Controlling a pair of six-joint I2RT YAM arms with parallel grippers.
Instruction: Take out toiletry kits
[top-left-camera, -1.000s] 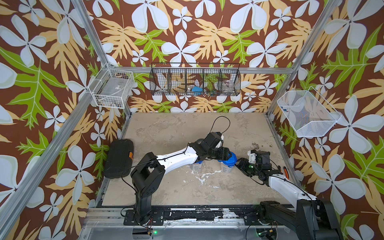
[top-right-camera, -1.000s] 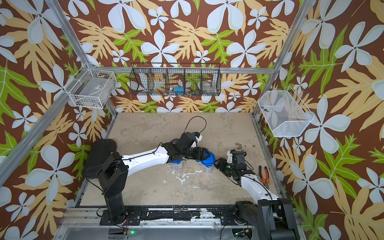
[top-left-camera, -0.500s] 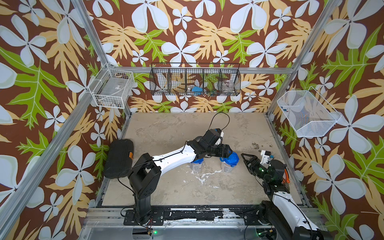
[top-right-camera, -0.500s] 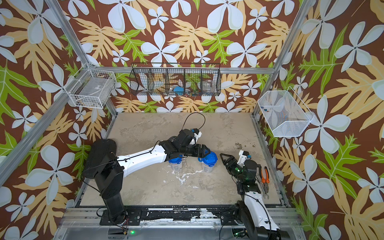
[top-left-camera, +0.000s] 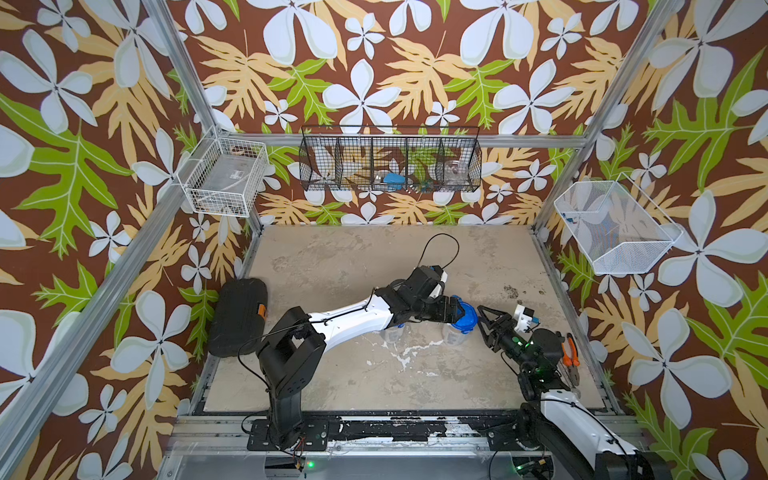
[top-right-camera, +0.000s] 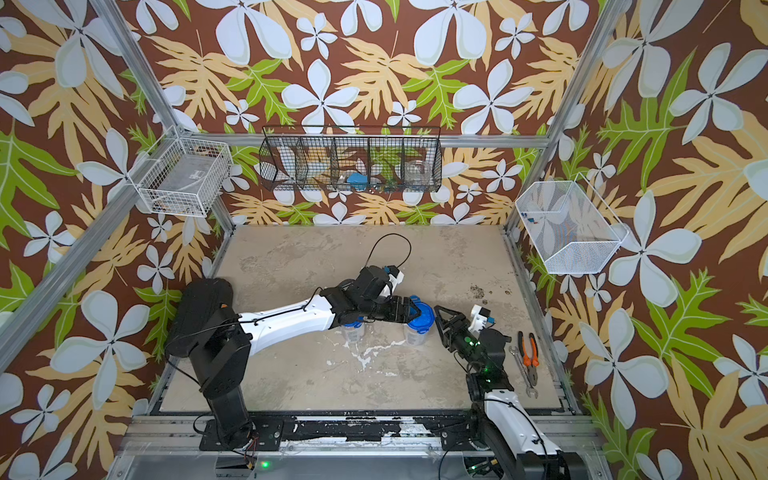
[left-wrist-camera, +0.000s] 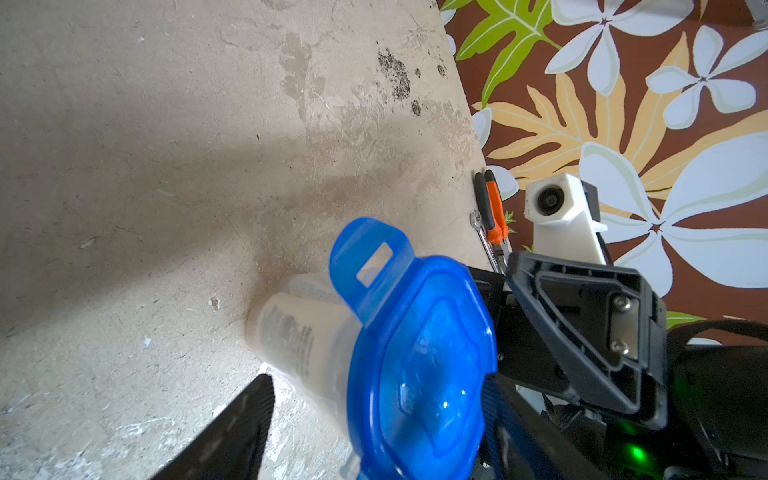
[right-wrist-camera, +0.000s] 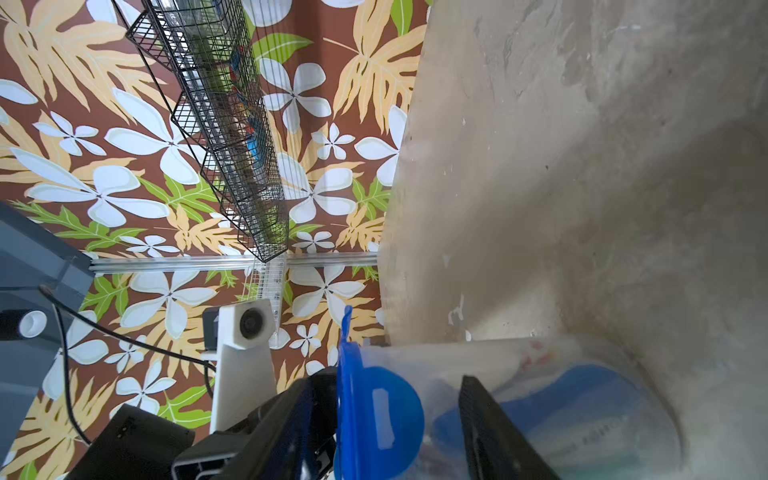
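Straddling the blue four-tabbed lid (left-wrist-camera: 419, 365) of the upright clear plastic jar (left-wrist-camera: 299, 332) on the tabletop (left-wrist-camera: 166, 166) with left fingers (left-wrist-camera: 232, 436) spread, unclamped, right fingers (left-wrist-camera: 573, 324) gaping just beside, toiletry kit likely sealed directly below, blurred, left arm nearer.

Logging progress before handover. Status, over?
Left gripper astride the blue lid, grip unclear. Right gripper open beside that jar. Lid on, no kits out. Pliers lie off to the side.

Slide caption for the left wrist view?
Left gripper straddling the blue lid of a clear jar, right gripper close beside, pliers beyond.
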